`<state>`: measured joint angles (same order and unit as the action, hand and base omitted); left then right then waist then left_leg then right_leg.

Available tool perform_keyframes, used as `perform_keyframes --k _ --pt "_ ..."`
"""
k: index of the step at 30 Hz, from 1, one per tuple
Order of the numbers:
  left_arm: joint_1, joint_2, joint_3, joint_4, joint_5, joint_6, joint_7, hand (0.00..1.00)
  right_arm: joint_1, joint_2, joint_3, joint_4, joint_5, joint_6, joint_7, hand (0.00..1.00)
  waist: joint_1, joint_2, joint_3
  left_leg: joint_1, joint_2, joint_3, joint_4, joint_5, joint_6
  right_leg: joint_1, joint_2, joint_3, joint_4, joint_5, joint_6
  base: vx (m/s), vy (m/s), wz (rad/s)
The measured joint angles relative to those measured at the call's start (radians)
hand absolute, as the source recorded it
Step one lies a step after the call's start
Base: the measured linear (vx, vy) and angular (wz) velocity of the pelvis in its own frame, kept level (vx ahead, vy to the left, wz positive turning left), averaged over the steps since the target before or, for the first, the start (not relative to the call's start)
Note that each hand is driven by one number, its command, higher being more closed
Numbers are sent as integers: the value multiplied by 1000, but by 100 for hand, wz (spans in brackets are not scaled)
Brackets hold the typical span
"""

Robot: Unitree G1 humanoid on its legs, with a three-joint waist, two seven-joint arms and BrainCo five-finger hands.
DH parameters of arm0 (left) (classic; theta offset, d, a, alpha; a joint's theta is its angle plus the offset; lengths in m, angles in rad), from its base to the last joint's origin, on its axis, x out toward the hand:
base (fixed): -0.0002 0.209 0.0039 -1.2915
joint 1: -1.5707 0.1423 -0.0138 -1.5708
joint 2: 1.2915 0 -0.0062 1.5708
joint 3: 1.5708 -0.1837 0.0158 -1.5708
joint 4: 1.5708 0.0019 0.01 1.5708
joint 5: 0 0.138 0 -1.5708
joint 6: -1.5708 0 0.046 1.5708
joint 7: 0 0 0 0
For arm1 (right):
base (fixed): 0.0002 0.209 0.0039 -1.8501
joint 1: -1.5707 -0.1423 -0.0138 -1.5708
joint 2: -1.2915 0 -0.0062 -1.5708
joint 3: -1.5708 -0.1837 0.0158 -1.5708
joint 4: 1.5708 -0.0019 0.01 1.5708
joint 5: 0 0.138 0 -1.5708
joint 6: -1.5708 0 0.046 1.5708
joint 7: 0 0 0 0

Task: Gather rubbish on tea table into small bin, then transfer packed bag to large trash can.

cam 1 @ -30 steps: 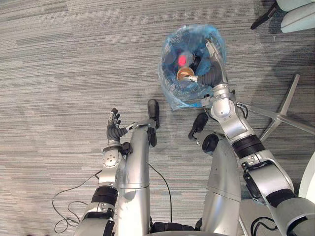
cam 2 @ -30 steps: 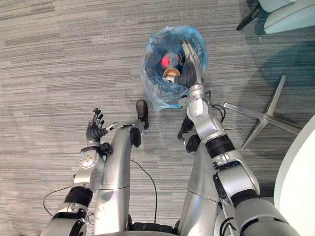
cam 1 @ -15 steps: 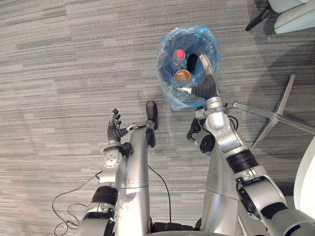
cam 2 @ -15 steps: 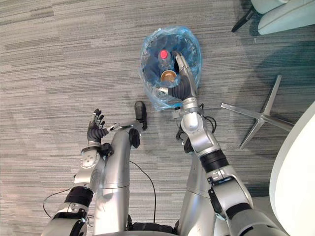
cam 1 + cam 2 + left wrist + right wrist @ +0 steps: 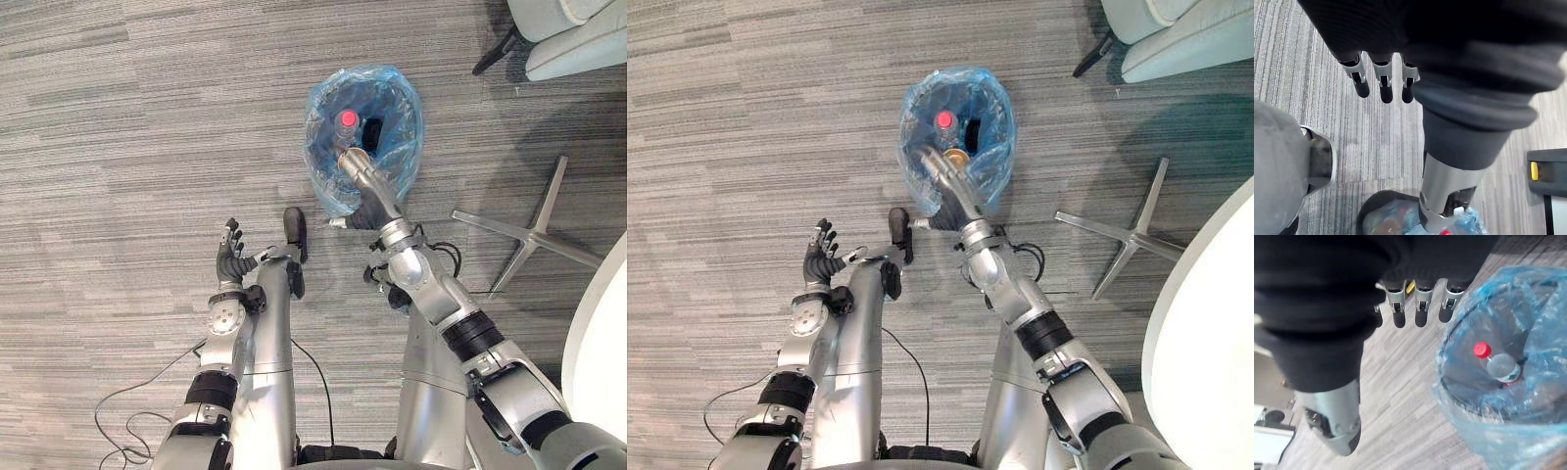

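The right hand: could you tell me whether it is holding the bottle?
No: the right hand is open and empty, while the red-capped bottle lies inside the blue-bagged bin.

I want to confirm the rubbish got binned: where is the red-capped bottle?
In the eye views, the red-capped bottle sits inside the blue-bagged small bin on the carpet, just beyond the right hand.
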<state>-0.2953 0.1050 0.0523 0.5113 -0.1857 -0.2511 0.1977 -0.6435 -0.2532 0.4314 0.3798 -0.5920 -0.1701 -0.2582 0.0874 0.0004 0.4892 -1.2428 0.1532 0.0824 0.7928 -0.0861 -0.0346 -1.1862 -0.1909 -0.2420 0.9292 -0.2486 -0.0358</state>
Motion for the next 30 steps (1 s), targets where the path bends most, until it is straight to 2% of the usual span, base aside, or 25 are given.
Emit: perform_keyframes --k 8,12,17,24,25,30 --pt "-3 0 0 9 -1 -19 1 0 -63 4 41 188 -122 47 -3 0 -1 0 0 -3 0 -5 -34 16 -6 -7 4 -10 -18 3 -5 1 -6 1" --pt "-8 9 0 9 -8 -28 1 0 -116 9 41 281 -139 73 -10 0 1 0 0 -24 -1 -7 -45 21 -14 -29 3 -16 -19 2 -4 -20 -9 5" --pt "-10 20 -1 11 -38 -30 2 0 -184 10 39 386 -168 122 -35 0 1 0 0 -54 -8 -22 -45 35 -13 -52 -4 -32 -5 -1 -11 -12 -7 8" --pt "-10 21 -1 10 -82 -32 3 0 -236 16 11 442 -204 182 -98 0 6 0 0 -79 -16 -25 -54 39 -17 -85 -12 -31 5 -7 -12 -19 -5 6" --pt "-10 21 -1 10 -86 -32 3 0 -240 18 5 444 -205 186 -104 100 6 0 0 -81 -17 -25 -54 41 -17 -88 -14 -31 8 -8 -14 -26 -5 5" --pt "-10 19 -2 9 -102 -38 5 0 -259 29 -13 480 -235 219 -113 100 6 0 0 -88 -17 -27 -54 47 -21 -97 -15 -33 15 -12 -19 -10 -4 2"
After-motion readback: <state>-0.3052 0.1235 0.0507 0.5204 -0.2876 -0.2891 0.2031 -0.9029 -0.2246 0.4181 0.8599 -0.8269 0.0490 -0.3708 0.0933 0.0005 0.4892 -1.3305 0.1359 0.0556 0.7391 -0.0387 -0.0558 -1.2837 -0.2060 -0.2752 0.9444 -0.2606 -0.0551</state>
